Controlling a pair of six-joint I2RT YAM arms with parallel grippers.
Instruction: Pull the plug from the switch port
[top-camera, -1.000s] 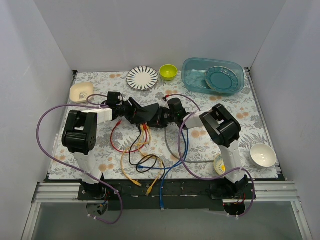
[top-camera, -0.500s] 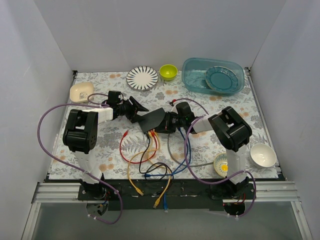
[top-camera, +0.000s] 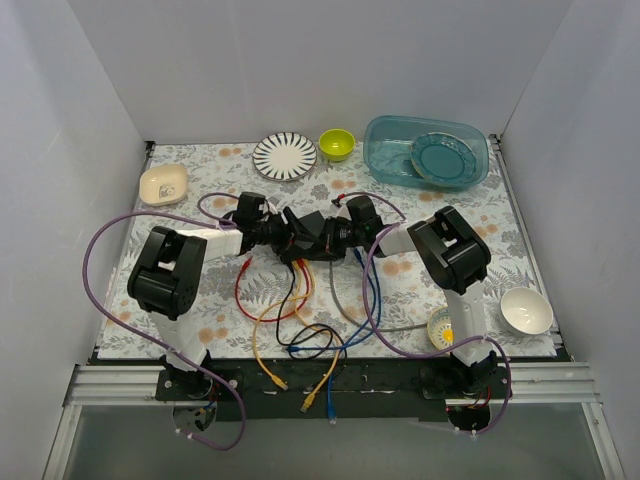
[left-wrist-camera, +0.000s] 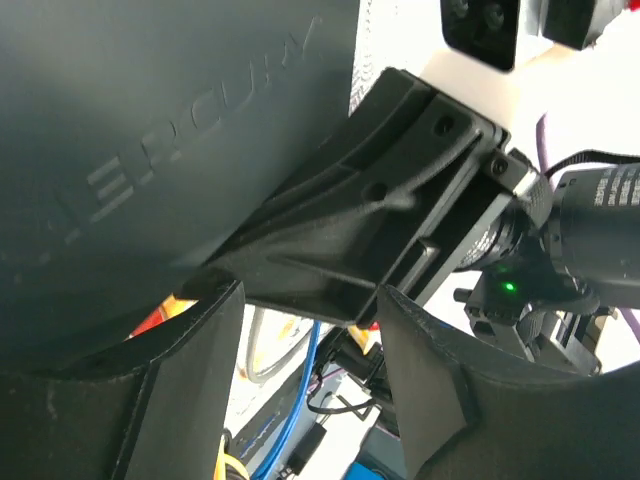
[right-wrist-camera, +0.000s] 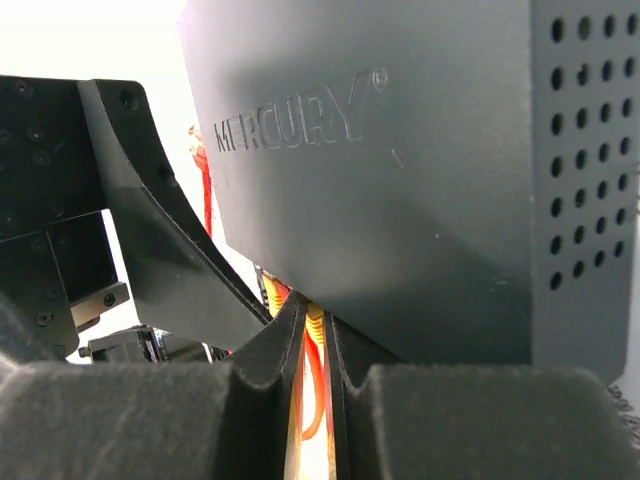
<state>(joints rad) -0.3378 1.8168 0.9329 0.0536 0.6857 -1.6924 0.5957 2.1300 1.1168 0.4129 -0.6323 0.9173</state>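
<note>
Switch (top-camera: 308, 240) is at the desk's (top-camera: 520, 240) middle, between both claws; we see the right claw (right-wrist-camera: 312, 345) nipped narrowly on a yellow cable (right-wrist-camera: 315, 320) below it, the left claw (left-wrist-camera: 310, 310) half-spread alongside

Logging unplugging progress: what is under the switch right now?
Under the switch, a yellow plug and a red cable show between the right gripper's closed fingers. The sockets themselves are covered by the switch's body.
</note>
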